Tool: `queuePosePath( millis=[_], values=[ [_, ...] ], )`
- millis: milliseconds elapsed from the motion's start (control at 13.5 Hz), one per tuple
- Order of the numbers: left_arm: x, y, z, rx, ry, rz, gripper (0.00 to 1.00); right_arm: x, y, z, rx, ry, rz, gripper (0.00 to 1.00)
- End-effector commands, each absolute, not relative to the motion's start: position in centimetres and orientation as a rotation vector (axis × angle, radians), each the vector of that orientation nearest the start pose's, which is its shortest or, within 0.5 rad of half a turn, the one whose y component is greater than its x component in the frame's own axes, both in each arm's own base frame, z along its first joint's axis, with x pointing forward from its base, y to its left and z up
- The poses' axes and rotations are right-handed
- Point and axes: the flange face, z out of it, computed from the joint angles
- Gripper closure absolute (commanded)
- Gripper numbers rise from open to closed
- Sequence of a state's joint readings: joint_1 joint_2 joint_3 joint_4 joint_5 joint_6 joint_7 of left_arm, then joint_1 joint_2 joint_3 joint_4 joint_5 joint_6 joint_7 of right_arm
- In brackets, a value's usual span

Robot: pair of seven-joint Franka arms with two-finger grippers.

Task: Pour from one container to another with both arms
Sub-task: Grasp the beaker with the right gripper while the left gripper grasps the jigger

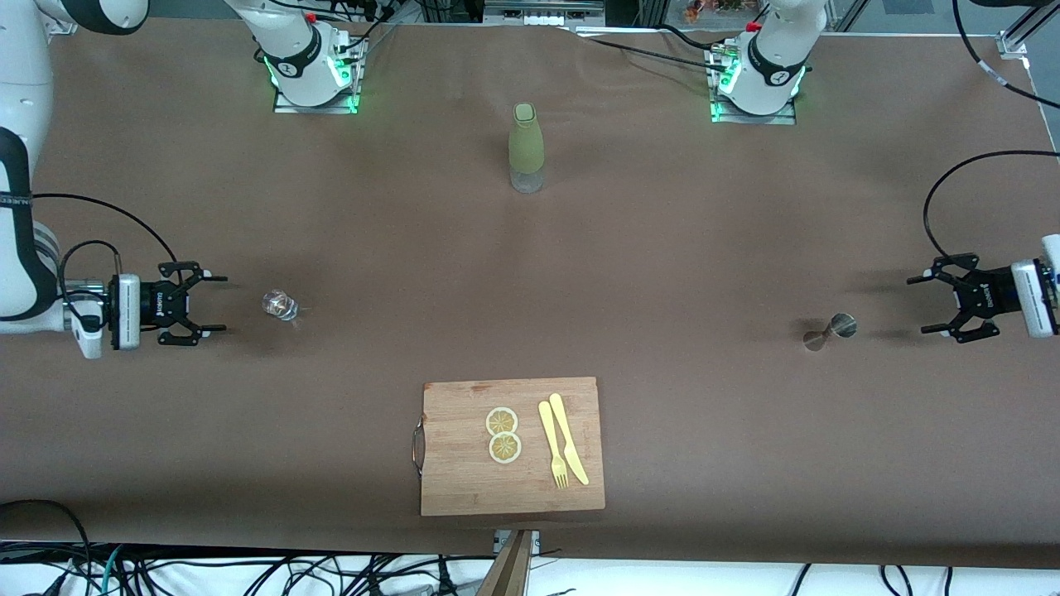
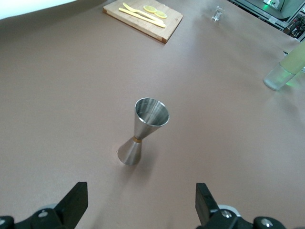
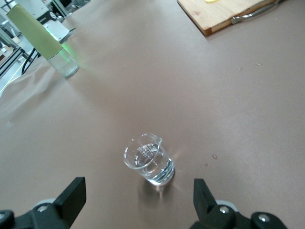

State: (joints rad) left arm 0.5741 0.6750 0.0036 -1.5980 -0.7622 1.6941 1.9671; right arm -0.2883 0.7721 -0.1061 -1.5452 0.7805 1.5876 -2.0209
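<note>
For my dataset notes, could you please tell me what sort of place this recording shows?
Most likely a robotics lab staged as a bar counter: a steel jigger, a small glass beaker and a cutting board with lemon slices sit on a brown-covered table, with loose cables along its edge.

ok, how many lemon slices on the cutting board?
2. Both lie on the cutting board, touching: one lemon slice farther from the front camera, the other lemon slice just nearer, beside the yellow fork and knife. None appears hidden.
</note>
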Motion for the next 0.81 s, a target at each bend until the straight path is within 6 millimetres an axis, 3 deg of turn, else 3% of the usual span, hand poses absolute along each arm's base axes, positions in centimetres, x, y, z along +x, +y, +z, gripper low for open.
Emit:
queuePosePath(
  millis=[0,148,296,518,740],
  values=[
    [58.0,28.4,19.5,1.948,-1.226,0.755,0.01,61.1,-16.3,15.5,-1.675,-1.376,-0.557,0.0],
    [58.2,27.4,16.7,1.909,-1.227,0.802,0.01,61.1,-15.6,14.2,-1.62,-1.408,-0.624,0.0],
    [59.5,25.1,16.1,1.885,-1.223,0.839,0.01,60.9,-15.0,12.8,-1.57,-1.433,-0.667,0.0],
    [59.3,23.3,13.2,1.858,-1.199,0.884,0.01,60.5,-14.6,11.3,-1.525,-1.465,-0.686,0.0],
    [58.4,22.5,11.7,1.81,-1.225,0.949,0.01,60.2,-13.7,10.4,-1.504,-1.457,-0.684,0.0]
  ],
)
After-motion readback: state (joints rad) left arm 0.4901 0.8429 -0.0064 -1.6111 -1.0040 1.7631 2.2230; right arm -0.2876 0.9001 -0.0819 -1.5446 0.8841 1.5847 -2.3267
